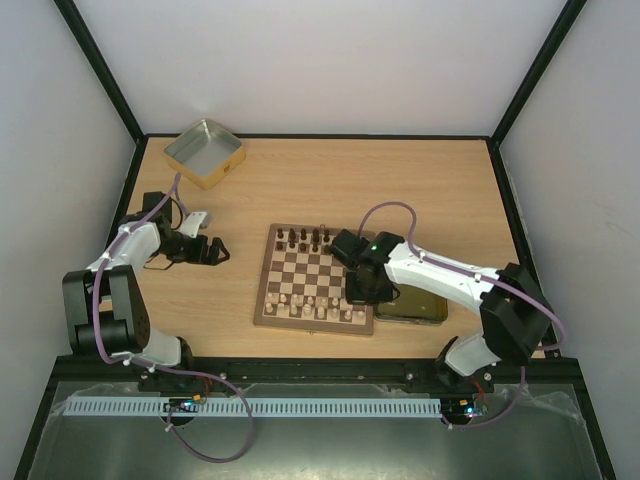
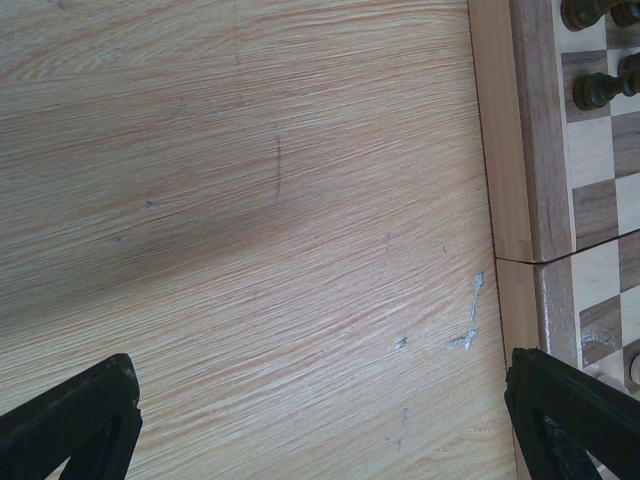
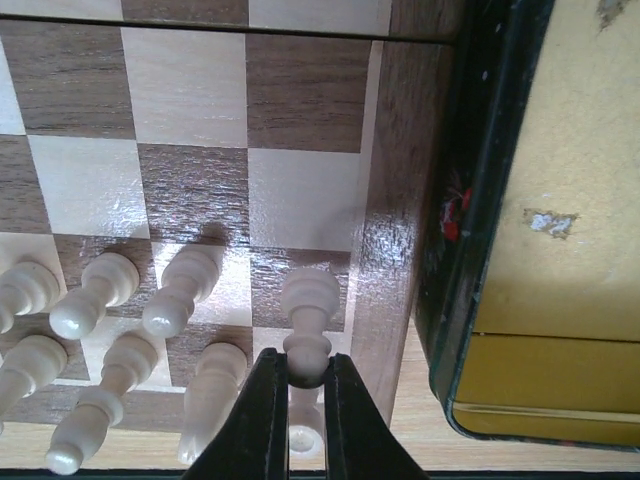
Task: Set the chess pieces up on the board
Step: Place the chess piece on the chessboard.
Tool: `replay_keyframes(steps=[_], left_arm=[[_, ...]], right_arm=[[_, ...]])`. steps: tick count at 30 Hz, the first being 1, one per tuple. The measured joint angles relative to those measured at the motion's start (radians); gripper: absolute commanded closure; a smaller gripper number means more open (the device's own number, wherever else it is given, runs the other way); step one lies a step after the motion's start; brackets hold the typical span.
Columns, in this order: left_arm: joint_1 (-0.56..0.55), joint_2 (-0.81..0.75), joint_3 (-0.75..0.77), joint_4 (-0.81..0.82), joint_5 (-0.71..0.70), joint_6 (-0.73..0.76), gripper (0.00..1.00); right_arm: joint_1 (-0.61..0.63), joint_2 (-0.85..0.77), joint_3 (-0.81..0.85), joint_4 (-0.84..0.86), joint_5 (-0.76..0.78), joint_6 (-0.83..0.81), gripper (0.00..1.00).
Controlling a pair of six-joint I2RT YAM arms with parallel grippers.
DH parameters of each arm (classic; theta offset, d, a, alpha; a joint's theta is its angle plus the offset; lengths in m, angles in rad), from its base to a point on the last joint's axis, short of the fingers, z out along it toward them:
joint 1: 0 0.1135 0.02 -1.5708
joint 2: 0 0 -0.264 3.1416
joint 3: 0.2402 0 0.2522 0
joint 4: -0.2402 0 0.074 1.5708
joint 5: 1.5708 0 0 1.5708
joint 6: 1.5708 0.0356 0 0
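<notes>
**Pale piece gripped over the board's near right corner**

The step in hand looks like seating one pale piece (image 3: 308,320) in the near rows. The right pincer (image 3: 305,375) is clamped tight on its narrow neck, just under the rounded head. From the wrist view the piece hangs at the board's (image 3: 300,190) near right corner, hard against the brown frame. I cannot tell whether its foot is down on a square or a little above it.

The next move, as I judge it, calls for setting the foot square on its place, then easing the fingers apart without tipping the neighbours standing just to its left.

The piece is cream wood, slim and turned, with a collar below the head. The other pale pieces (image 1: 310,305) stand along the board's near edge. The dark pieces (image 1: 305,238) line the far edge, and the middle squares are bare.

A dark tin (image 1: 412,305) lies against the board's right side. A gold tin (image 1: 204,153) sits at the table's (image 1: 300,180) far left corner. The left pincer (image 2: 320,385) hangs over bare wood beside the board's left edge, spread wide and holding nothing.
</notes>
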Motion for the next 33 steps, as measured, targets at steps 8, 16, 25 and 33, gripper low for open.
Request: replay_keyframes(steps=[8, 16, 25, 33], left_arm=[[0.000, 0.000, 0.000, 0.000, 0.000, 0.000, 0.01], [0.000, 0.000, 0.000, 0.000, 0.000, 0.000, 0.01], [0.000, 0.000, 0.000, 0.000, 0.000, 0.000, 0.01], [0.000, 0.000, 0.000, 0.000, 0.000, 0.000, 0.01]], right_arm=[[0.000, 0.034, -0.030, 0.040, -0.020, 0.000, 0.96], [0.000, 0.041, -0.029, 0.045, -0.024, -0.003, 0.93], [0.000, 0.056, -0.016, 0.045, -0.026, -0.009, 0.93], [0.000, 0.056, -0.015, 0.044, -0.032, -0.016, 0.97]])
